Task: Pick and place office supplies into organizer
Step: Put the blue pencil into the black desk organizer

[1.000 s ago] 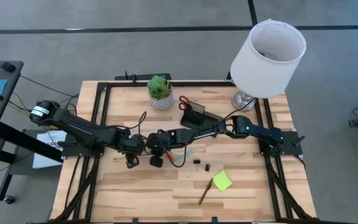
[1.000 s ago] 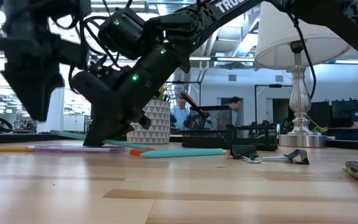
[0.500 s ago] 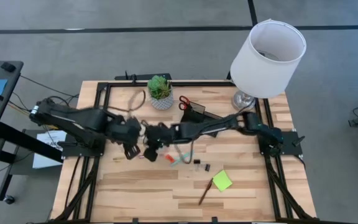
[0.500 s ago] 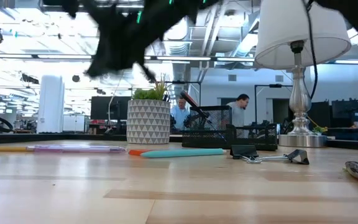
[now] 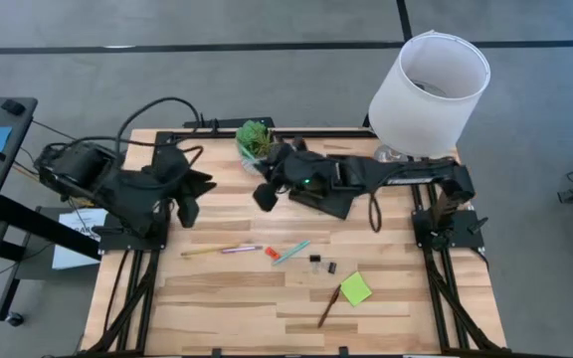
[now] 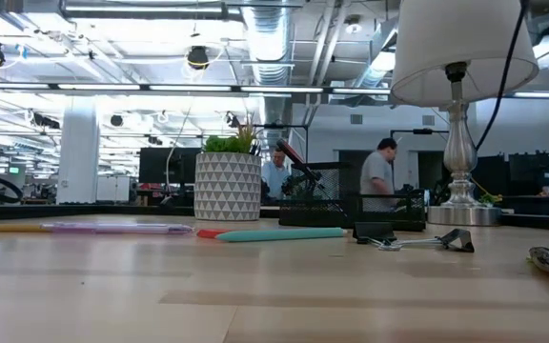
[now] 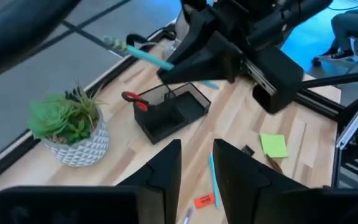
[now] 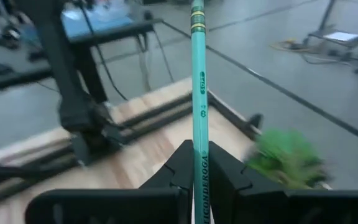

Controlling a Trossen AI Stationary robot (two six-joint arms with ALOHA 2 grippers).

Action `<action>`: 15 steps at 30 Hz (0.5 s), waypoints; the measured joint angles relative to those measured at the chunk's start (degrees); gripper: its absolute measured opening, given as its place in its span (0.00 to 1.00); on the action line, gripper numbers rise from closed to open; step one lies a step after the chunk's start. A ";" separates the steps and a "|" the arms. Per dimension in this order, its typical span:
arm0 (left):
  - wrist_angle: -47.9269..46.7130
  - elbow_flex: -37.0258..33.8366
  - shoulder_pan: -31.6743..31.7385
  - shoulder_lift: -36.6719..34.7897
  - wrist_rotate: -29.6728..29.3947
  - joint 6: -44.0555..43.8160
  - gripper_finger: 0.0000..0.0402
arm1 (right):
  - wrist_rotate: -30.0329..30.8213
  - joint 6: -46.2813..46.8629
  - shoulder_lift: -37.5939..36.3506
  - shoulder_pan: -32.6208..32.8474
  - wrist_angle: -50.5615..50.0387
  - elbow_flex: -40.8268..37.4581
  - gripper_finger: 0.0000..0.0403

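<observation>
My right gripper (image 5: 267, 189) is shut on a teal pencil (image 8: 197, 87) and hangs high over the table's far middle, next to the plant pot (image 5: 256, 144). Its arm hides the black organizer in the high view. The left wrist view shows the organizer (image 7: 169, 111) with red-handled scissors (image 7: 135, 99) standing in it. My left gripper (image 7: 196, 168) is open and empty, pulled back toward the left edge (image 5: 187, 204). On the wood lie a yellow pencil and pink pen (image 5: 222, 250), an orange eraser (image 5: 270, 253), a teal pen (image 5: 292, 251), black clips (image 5: 322, 264), a green sticky pad (image 5: 355, 289) and a brown pencil (image 5: 326, 309). My right gripper pinches the teal pencil's printed shaft (image 8: 199, 163) between its two fingers. The pencil runs along the fingers and sticks out far past their tips, its banded end (image 7: 114, 43) farthest from them. It is lifted clear of the table, slanted in the air.
A tall lamp with a white shade (image 5: 429, 80) stands at the far right corner. The white patterned pot with a green plant (image 6: 227, 186) sits by the far edge, beside the organizer (image 6: 351, 205). People move in the room beyond the table.
Both arms have risen from the cluster of pens at the table's middle and left the low view. My right gripper carried the teal pencil up and toward the far edge, beside the plant pot. My left gripper drew back toward the left edge.
</observation>
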 joint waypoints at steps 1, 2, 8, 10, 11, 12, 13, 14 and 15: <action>-0.05 0.00 -0.69 0.00 -0.78 -0.14 0.21 | 0.99 0.02 -0.52 0.06 -1.55 -0.02 0.05; -0.02 -0.02 -1.41 0.03 -1.68 -0.22 0.21 | 2.07 0.01 -0.85 0.07 -2.44 -0.02 0.04; 0.00 -0.04 -4.66 0.02 -7.15 -0.74 0.21 | 1.89 1.29 -1.49 -1.03 -4.46 -2.77 0.04; -0.10 -0.04 -5.19 0.02 -7.22 -1.50 0.21 | 1.73 3.40 -1.49 -1.66 -4.87 -5.59 0.04; -0.44 -0.04 -5.45 0.02 -7.36 -2.30 0.21 | 2.30 4.50 -1.50 -1.97 -5.22 -7.08 0.04; -1.09 -0.04 -5.81 0.02 -7.47 -3.13 0.21 | 2.66 5.38 -1.91 -2.36 -5.32 -8.93 0.04; -1.92 -0.06 -6.20 0.02 -7.62 -3.90 0.21 | 2.91 6.21 -2.39 -2.82 -5.65 -10.48 0.04; -2.66 -0.07 -6.61 0.02 -7.74 -4.72 0.21 | 2.93 7.20 -3.08 -3.40 -4.97 -12.13 0.04; -3.56 -0.07 -6.98 0.02 -7.93 -5.47 0.21 | 2.91 8.12 -4.06 -3.99 -4.56 -13.87 0.04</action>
